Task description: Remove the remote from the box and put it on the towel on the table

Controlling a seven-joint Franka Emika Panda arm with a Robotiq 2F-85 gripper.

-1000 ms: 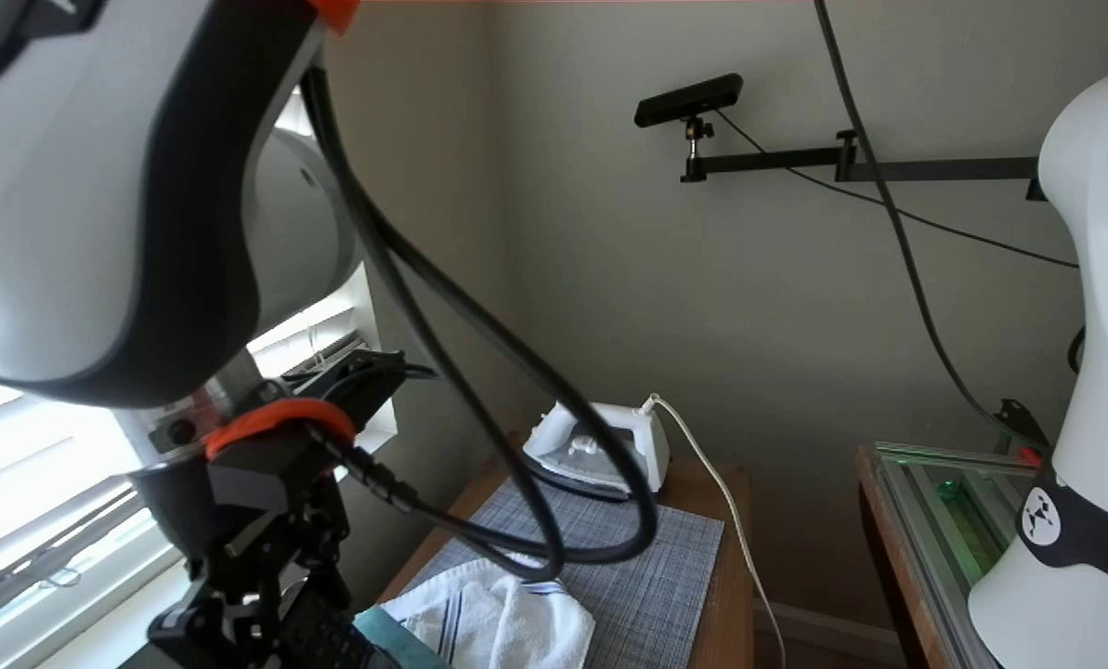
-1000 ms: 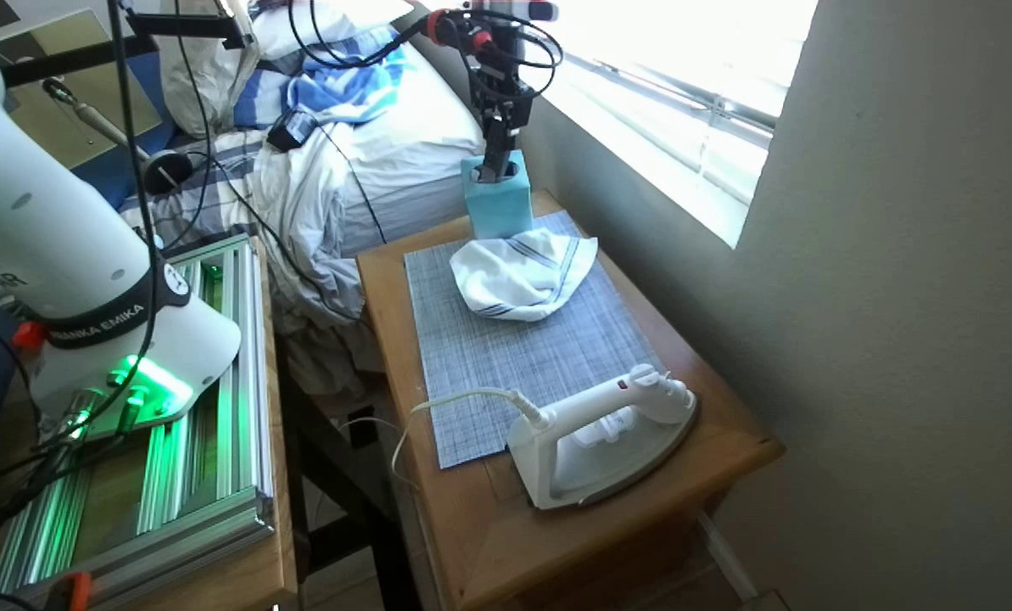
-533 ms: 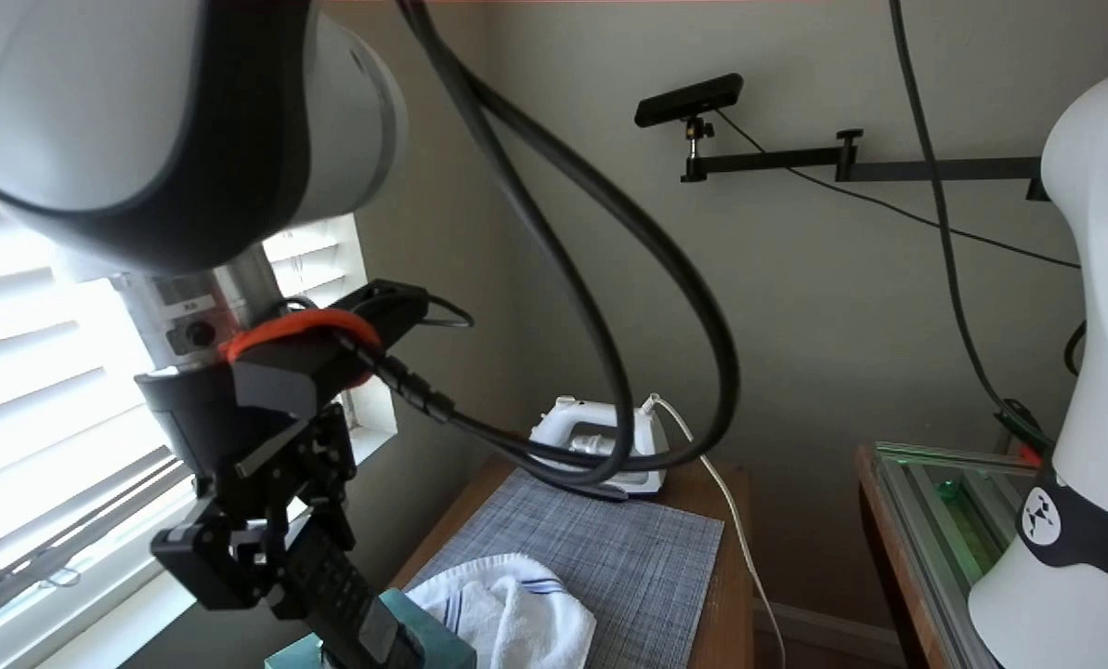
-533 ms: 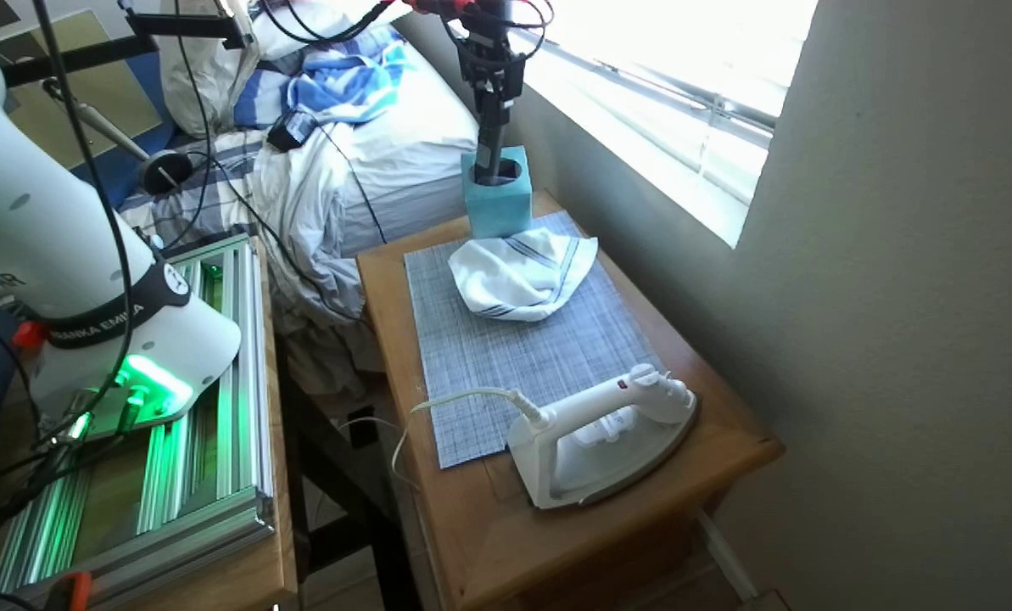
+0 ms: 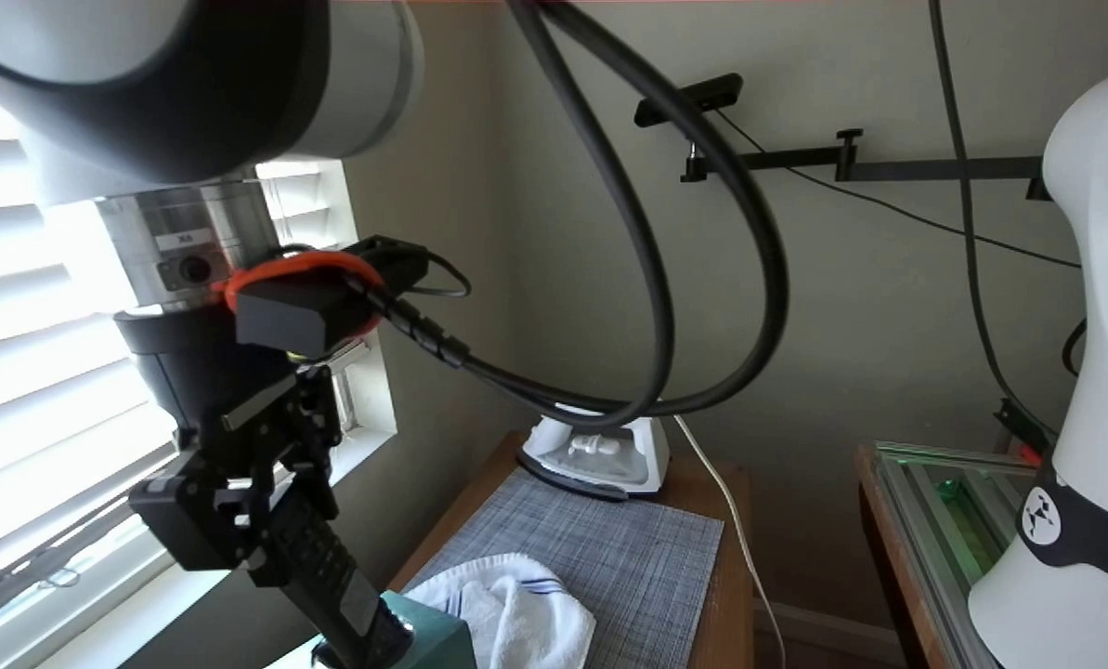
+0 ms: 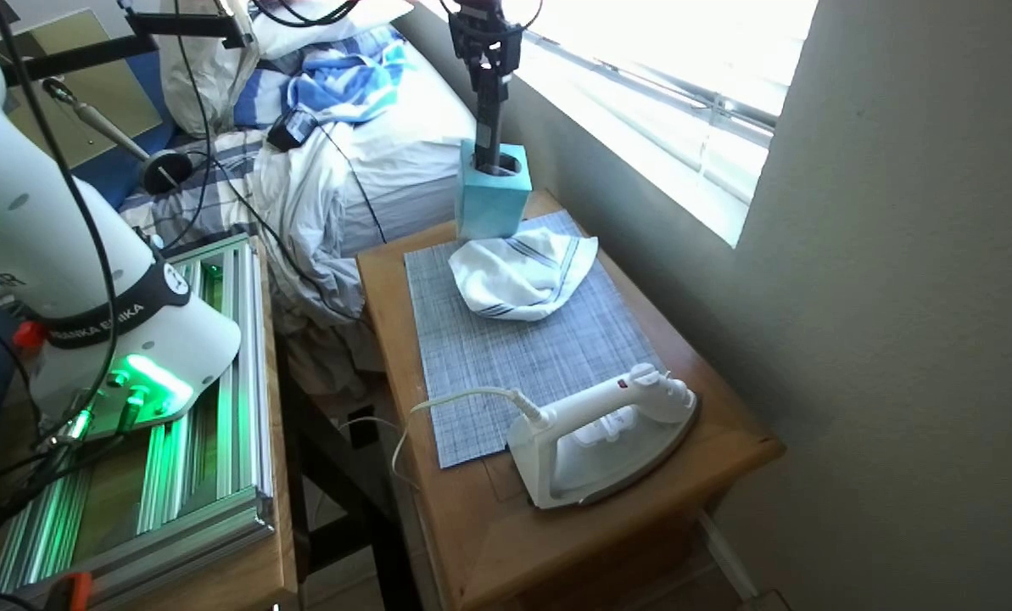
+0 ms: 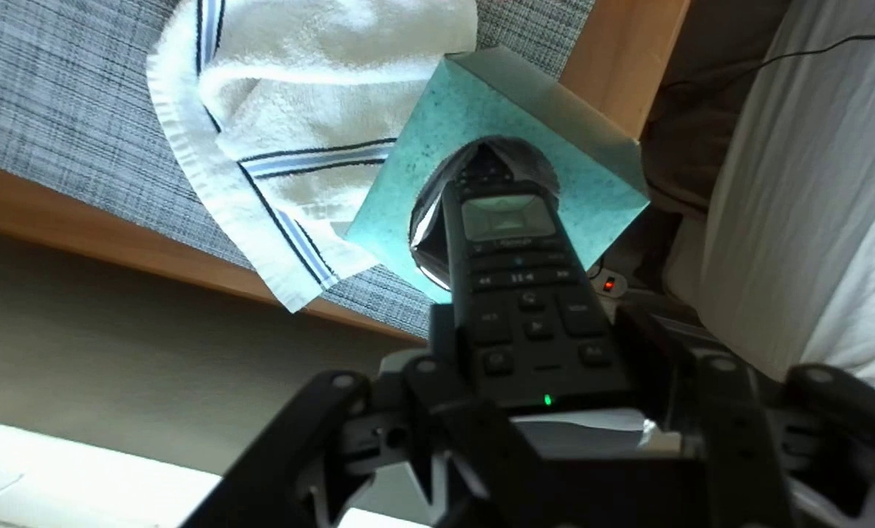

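Note:
My gripper (image 7: 536, 337) is shut on the upper end of a dark remote (image 7: 514, 220) with buttons and a small screen. The remote also shows in both exterior views (image 5: 331, 576) (image 6: 488, 136), slanting down from the gripper (image 6: 491, 81). Its lower end is at the round opening of the teal box (image 7: 598, 213); whether the tip is still inside I cannot tell. The box stands at the table's end in both exterior views (image 5: 442, 636) (image 6: 493, 204). The white towel (image 6: 522, 276) with blue stripes lies crumpled beside the box, also in the wrist view (image 7: 320, 110).
A grey woven mat (image 6: 506, 365) lies under the towel on the wooden table (image 6: 463, 543). A white iron (image 6: 599, 441) with a cord stands at the far end from the box. A window (image 5: 52, 372) and wall run along one side; a bed (image 6: 421, 153) is behind the box.
My gripper has risen with the remote, drawing more of it out of the box opening. The box has shifted or tilted slightly. The towel and iron have not moved.

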